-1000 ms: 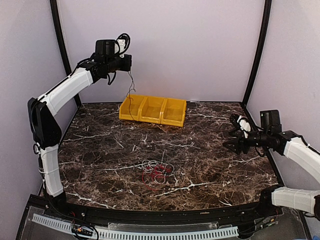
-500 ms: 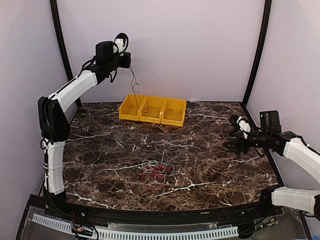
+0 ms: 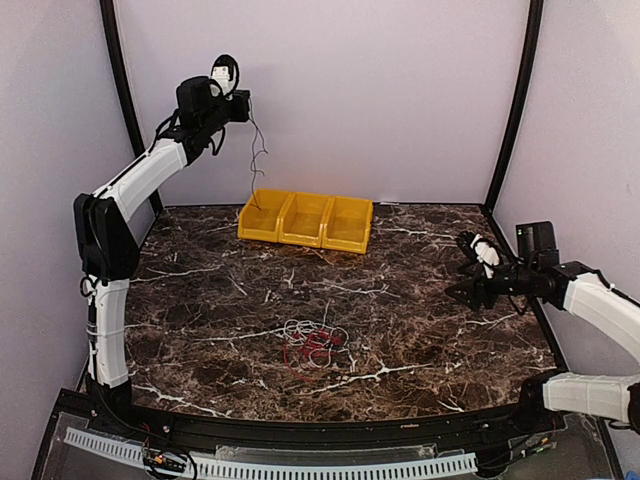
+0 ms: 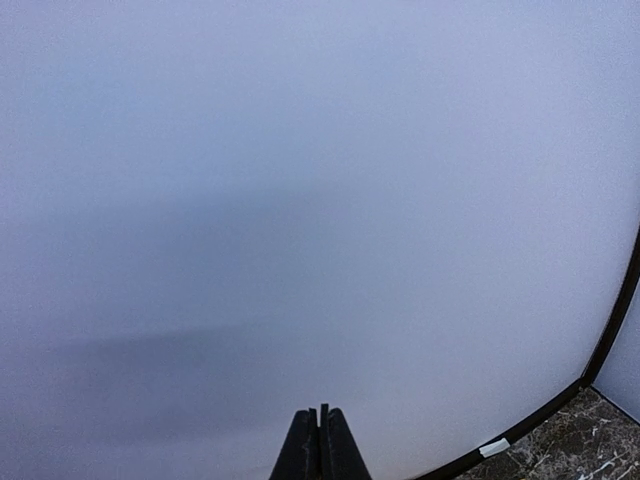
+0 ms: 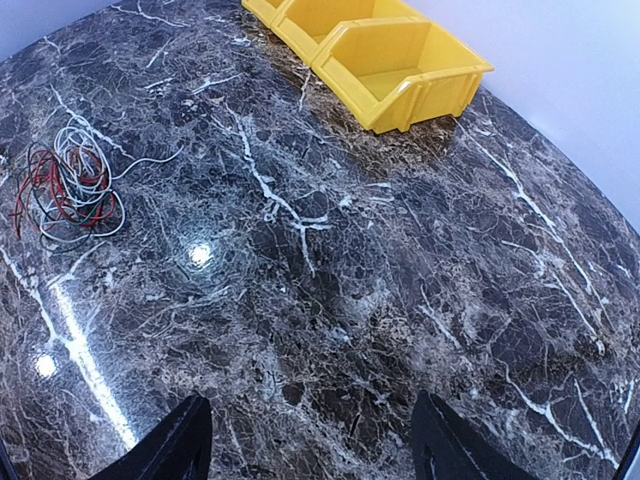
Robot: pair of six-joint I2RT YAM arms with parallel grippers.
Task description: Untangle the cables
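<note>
Cables (image 3: 315,345) bundled on table (image 3: 200,290); left tool (image 3: 246,101) pinching dark wire (image 3: 258,160) (dangling above yellow bin (image 3: 305,220)); right tool (image 5: 310,400) spread, empty.

Three joined yellow bins (image 3: 300,237) stand in a row at the far edge of the dark, white-veined marble table (image 3: 200,290), near the pale back wall (image 3: 400,100), with a black frame post (image 3: 514,100) at each rear corner.
</note>
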